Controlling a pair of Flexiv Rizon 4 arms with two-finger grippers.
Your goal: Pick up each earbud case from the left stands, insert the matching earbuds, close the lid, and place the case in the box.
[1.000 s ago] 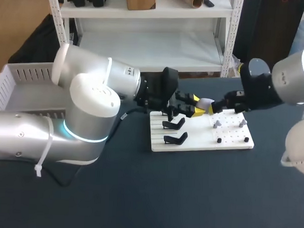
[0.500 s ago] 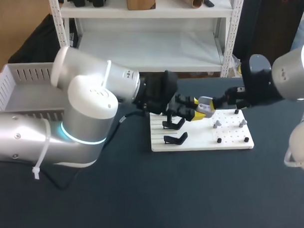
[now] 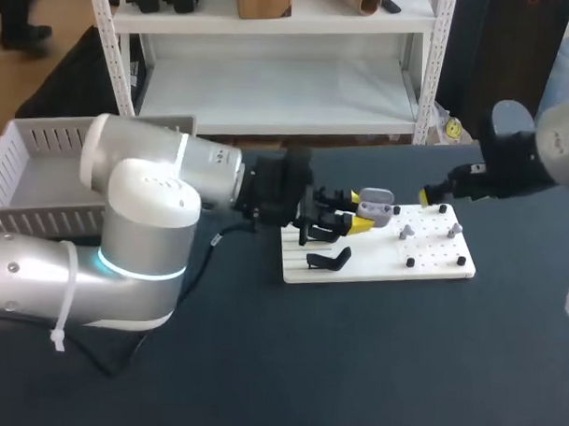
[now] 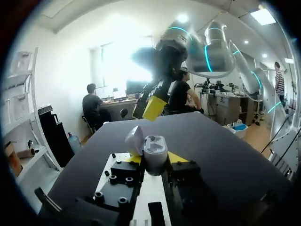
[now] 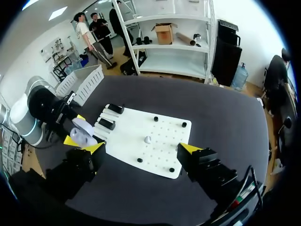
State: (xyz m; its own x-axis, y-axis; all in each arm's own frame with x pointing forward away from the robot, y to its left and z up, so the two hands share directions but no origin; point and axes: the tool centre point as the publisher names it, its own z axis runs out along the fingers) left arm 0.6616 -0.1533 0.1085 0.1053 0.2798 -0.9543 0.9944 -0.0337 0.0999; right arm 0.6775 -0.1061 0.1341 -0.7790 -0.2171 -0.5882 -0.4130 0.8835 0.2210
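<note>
While the left claw grips the open earbud case, the right claw gapes wide.

So taking the board as the anchor: it sits about mid-desk. Three stands are on the board's left half, one behind the other. Two loose earbuds sit on its right half, among some pegs. The earbud case is up over the board's far edge, pinched between the left claw's fingers. The right claw hangs just past the board's far right corner, fingers spread. The box is well off to the board's left, toward the back.
</note>
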